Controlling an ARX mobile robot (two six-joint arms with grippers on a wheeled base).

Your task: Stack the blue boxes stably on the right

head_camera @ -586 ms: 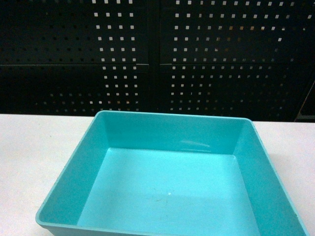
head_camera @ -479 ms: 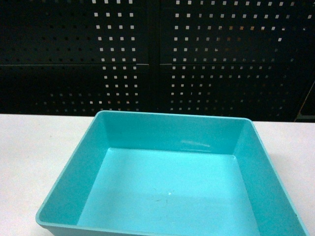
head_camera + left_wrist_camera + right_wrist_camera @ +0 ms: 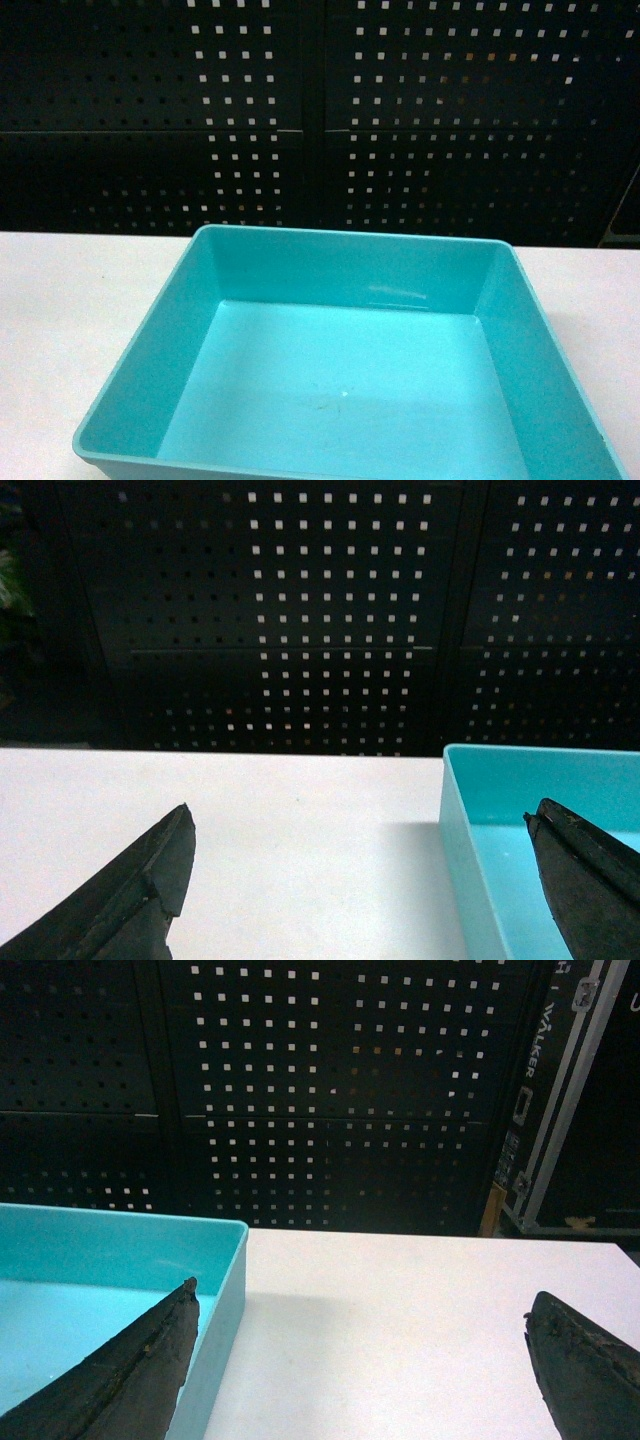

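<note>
From my head camera a turquoise tub (image 3: 340,380) sits low and centre on the white table (image 3: 60,300), squared to me: its far wall runs across the view and its two side walls run away from me, flaring toward the near edge where the picture cuts off the right corner. Because part of the near side is out of view, I cannot say which of its axes is the longer; what shows looks close to square. The walls slope outward to a rounded rim, and the floor inside is bare, showing only a faint scuff and a small glint of light. Behind the table stands a dark perforated panel (image 3: 320,110). My left gripper (image 3: 360,850) is spread wide, one fingertip (image 3: 150,880) over the bare table and the other over the tub's (image 3: 470,820) left wall and interior, holding nothing and touching nothing that I can see. My right gripper (image 3: 365,1340) is likewise spread wide and holds nothing, its left fingertip (image 3: 150,1360) over the tub's (image 3: 120,1270) right side and its right one above open table. From the right wrist view a black case with metal edging (image 3: 570,1100) leans at the far right, beyond the table's back edge.
</note>
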